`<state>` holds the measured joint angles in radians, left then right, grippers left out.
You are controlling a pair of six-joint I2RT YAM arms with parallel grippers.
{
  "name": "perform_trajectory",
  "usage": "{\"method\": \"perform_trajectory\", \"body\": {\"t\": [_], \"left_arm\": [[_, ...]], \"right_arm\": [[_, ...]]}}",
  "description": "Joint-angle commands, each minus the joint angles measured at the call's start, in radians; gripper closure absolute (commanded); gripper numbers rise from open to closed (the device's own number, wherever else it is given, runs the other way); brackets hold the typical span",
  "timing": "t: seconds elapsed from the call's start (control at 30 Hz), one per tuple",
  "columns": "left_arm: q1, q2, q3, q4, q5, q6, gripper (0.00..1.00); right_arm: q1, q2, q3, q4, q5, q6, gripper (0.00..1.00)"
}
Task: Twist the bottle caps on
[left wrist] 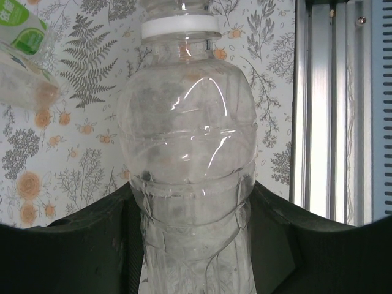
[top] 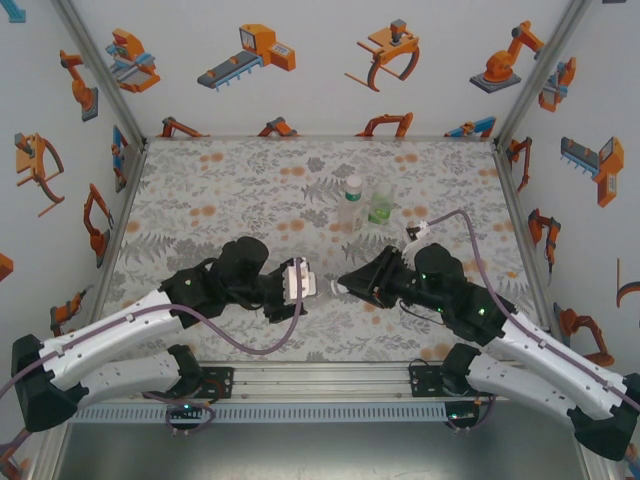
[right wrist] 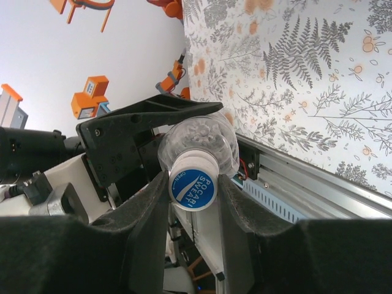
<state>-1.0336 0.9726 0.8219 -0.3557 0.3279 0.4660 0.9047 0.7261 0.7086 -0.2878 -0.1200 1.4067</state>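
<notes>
My left gripper (top: pixel 298 283) is shut on a clear bottle (left wrist: pixel 184 147), which lies level and points right toward the other arm. Its dark fingers (left wrist: pixel 86 245) squeeze the bottle's ribbed waist, and a white band (left wrist: pixel 179 28) rings the neck. My right gripper (right wrist: pixel 192 182) is shut on the bottle cap (right wrist: pixel 193 188), a white cap with a blue printed top, which sits on that bottle's mouth. The bottle's shoulder (right wrist: pixel 205 138) shows right behind the cap. In the top view the two grippers meet near the table's middle, with the right gripper (top: pixel 345 285) at the bottle's neck.
Two more bottles stand upright behind the grippers: one with a white cap and bluish-green label (top: pixel 350 203), one green-tinted (top: pixel 381 204). An aluminium rail (top: pixel 330 380) runs along the near table edge. Printed walls close off the left, back and right.
</notes>
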Motion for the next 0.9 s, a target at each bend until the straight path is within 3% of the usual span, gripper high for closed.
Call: {"method": "perform_trajectory", "body": {"t": [0.0, 0.2, 0.33, 0.57, 0.67, 0.87], "left_arm": [[-0.022, -0.003, 0.033, 0.15, 0.072, 0.012, 1.0], [-0.022, -0.002, 0.028, 0.146, 0.075, 0.012, 1.0], [-0.022, 0.009, 0.038, 0.125, 0.094, 0.024, 1.0], [-0.022, 0.004, 0.055, 0.095, 0.124, 0.027, 1.0], [-0.022, -0.005, 0.055, 0.085, 0.161, 0.03, 1.0], [-0.022, -0.03, 0.054, 0.069, 0.235, 0.034, 1.0]], "right_arm": [[0.003, 0.022, 0.025, -0.053, 0.041, 0.002, 0.82], [0.002, 0.016, 0.105, -0.104, 0.084, -0.189, 0.49], [0.002, 0.007, 0.2, -0.176, 0.115, -0.381, 0.41], [0.002, -0.045, 0.288, -0.202, 0.15, -0.756, 0.39], [0.002, -0.052, 0.315, -0.174, 0.081, -0.973, 0.47], [0.002, -0.041, 0.36, -0.16, -0.148, -1.371, 0.47]]}}
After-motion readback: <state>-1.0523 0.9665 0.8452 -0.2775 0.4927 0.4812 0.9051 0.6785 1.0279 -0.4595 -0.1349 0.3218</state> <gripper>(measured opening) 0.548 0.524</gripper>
